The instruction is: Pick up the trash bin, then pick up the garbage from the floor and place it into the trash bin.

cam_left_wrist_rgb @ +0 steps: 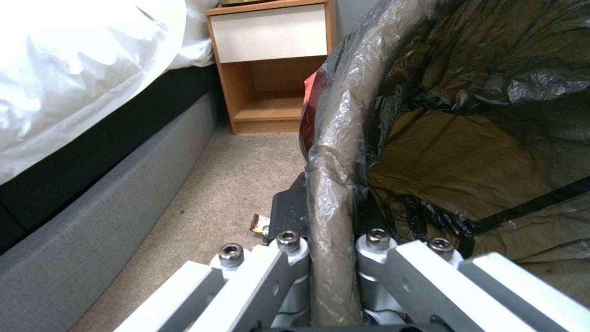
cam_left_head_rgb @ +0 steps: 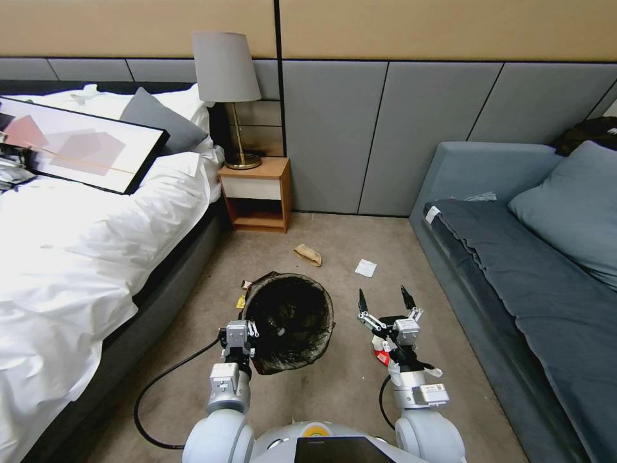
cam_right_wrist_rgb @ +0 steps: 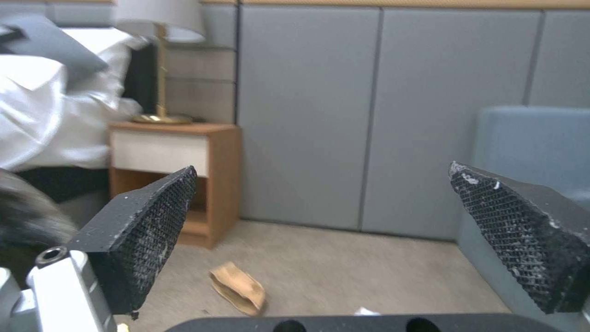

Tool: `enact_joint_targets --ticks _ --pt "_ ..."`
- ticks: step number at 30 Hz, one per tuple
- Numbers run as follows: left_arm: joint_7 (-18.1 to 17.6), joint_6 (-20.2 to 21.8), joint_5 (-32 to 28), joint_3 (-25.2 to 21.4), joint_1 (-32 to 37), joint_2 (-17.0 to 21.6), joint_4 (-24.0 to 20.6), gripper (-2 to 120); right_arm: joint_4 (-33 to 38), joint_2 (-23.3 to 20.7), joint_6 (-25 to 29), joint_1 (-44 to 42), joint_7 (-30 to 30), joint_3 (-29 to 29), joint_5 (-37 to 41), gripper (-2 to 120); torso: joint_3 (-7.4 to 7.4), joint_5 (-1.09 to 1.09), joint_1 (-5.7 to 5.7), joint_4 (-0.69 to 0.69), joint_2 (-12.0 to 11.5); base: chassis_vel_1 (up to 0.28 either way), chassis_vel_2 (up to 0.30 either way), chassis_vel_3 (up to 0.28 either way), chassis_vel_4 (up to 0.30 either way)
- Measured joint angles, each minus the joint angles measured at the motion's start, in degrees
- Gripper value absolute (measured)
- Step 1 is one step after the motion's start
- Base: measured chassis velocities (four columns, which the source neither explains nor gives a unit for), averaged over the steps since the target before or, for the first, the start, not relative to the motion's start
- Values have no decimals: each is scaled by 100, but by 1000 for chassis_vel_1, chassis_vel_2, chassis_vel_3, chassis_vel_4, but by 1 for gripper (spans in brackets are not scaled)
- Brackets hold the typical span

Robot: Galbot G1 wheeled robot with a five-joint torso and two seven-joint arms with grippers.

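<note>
**Bin held at its rim, right tool spread beside it**

My left tool [cam_left_head_rgb: 239, 334] is clamped on the near rim of the bin [cam_left_head_rgb: 289, 321]; in the left wrist view the lined rim [cam_left_wrist_rgb: 332, 193] runs straight between the two fingers [cam_left_wrist_rgb: 289, 249], which press on it from either side. The bin sits in front of me with its mouth tipped toward my head camera, so I look down into the black liner [cam_left_wrist_rgb: 492, 138]. Whether its base touches the carpet [cam_left_head_rgb: 347, 386] I cannot tell.

My right tool [cam_left_head_rgb: 386, 301] hangs just to the right of the bin, fingers spread wide with nothing between them. In the right wrist view the two black ribbed pads [cam_right_wrist_rgb: 154, 230] stand well apart, with the carpet showing between them.

Litter lies on the carpet. A brown bag [cam_left_head_rgb: 308, 254] is beyond the bin, toward the nightstand [cam_left_head_rgb: 257, 193]; I also see it between the right pads [cam_right_wrist_rgb: 238, 288]. A white slip [cam_left_head_rgb: 366, 267] lies to its right, nearer the sofa [cam_left_head_rgb: 514, 270]. Small packets [cam_left_head_rgb: 243, 292] sit by the bin's far left edge, next to the bed [cam_left_head_rgb: 96, 244]; one dark wrapper [cam_left_wrist_rgb: 261, 223] lies on the carpet beside the left tool. Something red [cam_left_wrist_rgb: 312, 99] presses against the bin's outer wall.
</note>
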Motion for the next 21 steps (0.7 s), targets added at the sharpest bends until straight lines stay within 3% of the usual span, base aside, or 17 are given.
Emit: enact_joint_targets --ticks 10,15,21 --pt "28 -14 56 -3 11 -6 -2 2 -298 0 -1280 733 348 318 456 100 0 0 0 0 0 0 0 0 0" --pt "48 -18 70 -11 28 -2 -10 2 -863 0 -1819 1253 519 567 666 100 0 1 0 1 0 0 0 0 0" --pt "47 -25 81 -25 44 18 1 2 -1679 -329 -2312 1798 637 684 1146 100 0 1 0 0 0 0 0 0 0"
